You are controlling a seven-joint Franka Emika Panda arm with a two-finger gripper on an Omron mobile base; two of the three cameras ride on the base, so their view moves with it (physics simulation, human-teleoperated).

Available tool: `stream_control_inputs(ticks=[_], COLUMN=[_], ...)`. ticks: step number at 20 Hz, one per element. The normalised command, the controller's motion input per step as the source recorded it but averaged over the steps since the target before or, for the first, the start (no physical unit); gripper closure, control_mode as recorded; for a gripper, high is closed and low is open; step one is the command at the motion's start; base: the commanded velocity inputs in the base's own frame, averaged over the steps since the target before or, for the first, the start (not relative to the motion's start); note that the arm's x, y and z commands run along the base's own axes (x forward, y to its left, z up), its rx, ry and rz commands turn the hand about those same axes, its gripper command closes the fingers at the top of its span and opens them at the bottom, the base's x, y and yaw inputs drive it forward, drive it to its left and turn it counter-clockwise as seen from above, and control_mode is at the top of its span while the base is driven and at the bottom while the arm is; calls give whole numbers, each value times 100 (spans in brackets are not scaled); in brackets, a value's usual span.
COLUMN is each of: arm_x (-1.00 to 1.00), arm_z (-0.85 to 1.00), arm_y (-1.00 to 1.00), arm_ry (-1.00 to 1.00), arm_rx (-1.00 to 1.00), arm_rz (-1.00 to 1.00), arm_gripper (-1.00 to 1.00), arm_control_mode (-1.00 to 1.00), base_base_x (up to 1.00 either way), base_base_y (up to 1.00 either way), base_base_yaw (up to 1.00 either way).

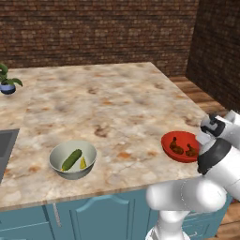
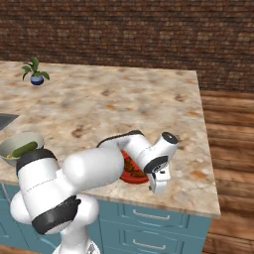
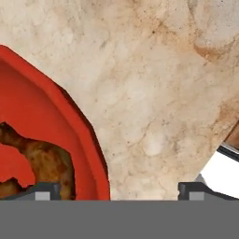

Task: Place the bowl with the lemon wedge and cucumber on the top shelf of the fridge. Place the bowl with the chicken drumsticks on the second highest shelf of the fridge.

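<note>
A red bowl [image 1: 174, 138] [image 2: 130, 172] holding chicken drumsticks [image 1: 178, 147] [image 3: 46, 161] sits near the counter's front right edge. My gripper [image 3: 119, 191] [image 2: 154, 186] is open and points down over the bowl's right rim [image 3: 79, 130]. One fingertip [image 3: 44, 190] is inside the bowl by the chicken; the other [image 3: 193, 190] is outside, over bare counter. A grey bowl [image 1: 60, 152] [image 2: 15, 141] with a cucumber [image 1: 71, 159] and a lemon wedge [image 1: 83, 162] stands near the front edge to the left. The fridge is out of view.
The marble island counter [image 1: 112, 103] stretches back to a brick wall. A small potted plant [image 1: 7, 83] [image 2: 34, 72] stands at its far left, and a sink [image 1: 5, 143] is set in at the left. Wooden floor [image 2: 228, 149] lies beyond the counter's right edge.
</note>
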Motion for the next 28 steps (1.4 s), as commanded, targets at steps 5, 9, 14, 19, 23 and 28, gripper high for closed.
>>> stream_control_inputs(ticks=[5,9,14,19,23,28], arm_x=[41,35,17,-12,-43,-66], arm_z=[-42,-46,-19,0,28,86], arm_y=[0,0,0,0,16,59], arm_ry=[0,-3,-2,0,-7,-17], arm_rx=[4,1,0,0,0,0], arm_rz=[0,-1,-1,0,0,0], arm_gripper=[-100,-100,100,100,100,100], arm_control_mode=[-100,-100,-100,-100,-100,-100], base_base_x=[0,0,0,0,0,0], base_base_y=[0,0,0,0,0,0], base_base_yaw=[0,0,0,0,0,0])
